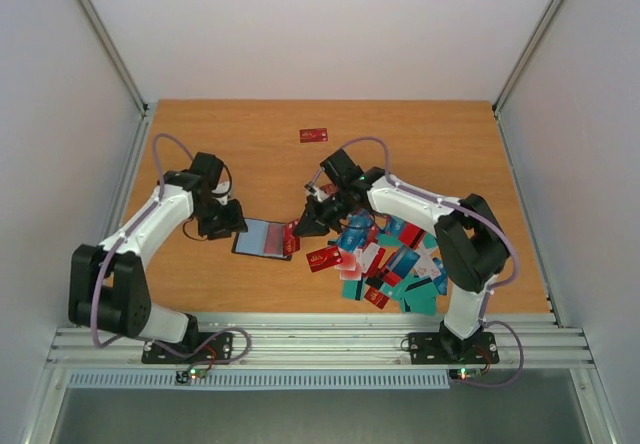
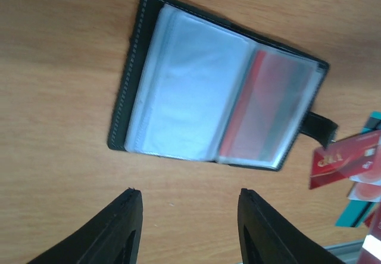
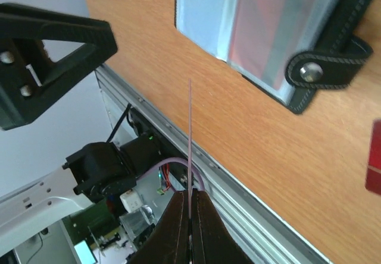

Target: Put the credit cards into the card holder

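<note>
The black card holder (image 1: 263,237) lies open on the table, its clear sleeves up and a red card in the right sleeve (image 2: 268,109). My left gripper (image 1: 228,220) is open and empty just left of it; in its wrist view the tips (image 2: 190,194) hover short of the holder (image 2: 196,85). My right gripper (image 1: 306,218) is shut on a thin red card (image 1: 292,235) at the holder's right edge. That card shows edge-on (image 3: 190,139) between the shut jaws (image 3: 190,194), near the holder's snap strap (image 3: 324,71). Several credit cards (image 1: 392,261) lie piled to the right.
A lone red card (image 1: 313,135) lies at the back of the table. The pile of red, teal, blue and white cards reaches toward the front rail (image 1: 330,329). Another red card (image 3: 374,157) shows at the right edge of the right wrist view.
</note>
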Motion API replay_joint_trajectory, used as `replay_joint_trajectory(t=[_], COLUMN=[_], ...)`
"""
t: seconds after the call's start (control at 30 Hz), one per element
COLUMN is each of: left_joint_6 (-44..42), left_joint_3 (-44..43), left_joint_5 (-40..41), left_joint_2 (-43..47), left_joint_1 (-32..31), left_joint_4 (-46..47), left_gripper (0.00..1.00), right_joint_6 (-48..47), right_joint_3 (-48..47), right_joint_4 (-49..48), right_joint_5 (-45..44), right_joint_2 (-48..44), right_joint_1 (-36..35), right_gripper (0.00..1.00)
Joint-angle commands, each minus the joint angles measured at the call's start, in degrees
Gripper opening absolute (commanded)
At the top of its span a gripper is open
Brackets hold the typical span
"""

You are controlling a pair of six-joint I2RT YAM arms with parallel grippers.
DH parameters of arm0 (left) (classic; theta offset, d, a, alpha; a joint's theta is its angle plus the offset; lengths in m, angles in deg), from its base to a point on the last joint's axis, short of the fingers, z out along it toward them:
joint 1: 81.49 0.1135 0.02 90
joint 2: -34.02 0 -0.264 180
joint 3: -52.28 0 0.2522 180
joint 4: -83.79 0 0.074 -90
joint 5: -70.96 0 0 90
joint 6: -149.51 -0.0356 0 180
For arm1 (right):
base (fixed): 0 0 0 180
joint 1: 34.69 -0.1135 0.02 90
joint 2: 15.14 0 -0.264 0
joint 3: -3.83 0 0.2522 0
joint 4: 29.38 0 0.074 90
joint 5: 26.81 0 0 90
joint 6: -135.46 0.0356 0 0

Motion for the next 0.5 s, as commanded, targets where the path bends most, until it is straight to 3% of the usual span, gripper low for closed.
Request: replay_joint_trajectory(t=[0.0,0.47], left_joint_6=[-3.79,-7.98], left_joint_3=[-1.50,-0.54], left_joint_5=[-0.49,-10.23], left_joint_2=[-4.06,-17.36], left_joint_1=[2.55,7.40], left_joint_4=[1.48,11.95], left_gripper=[0.49,0.50], right_joint_6=[-4.17,-5.42], right_joint_3=[-5.05,-9.05], right_joint_4=[0.41,-4.34], right_joint_5=[4.14,7.20], right_joint_2=[4.15,16.51], right_joint_1=[-0.43,-1.19], right_gripper=[0.01,0.01])
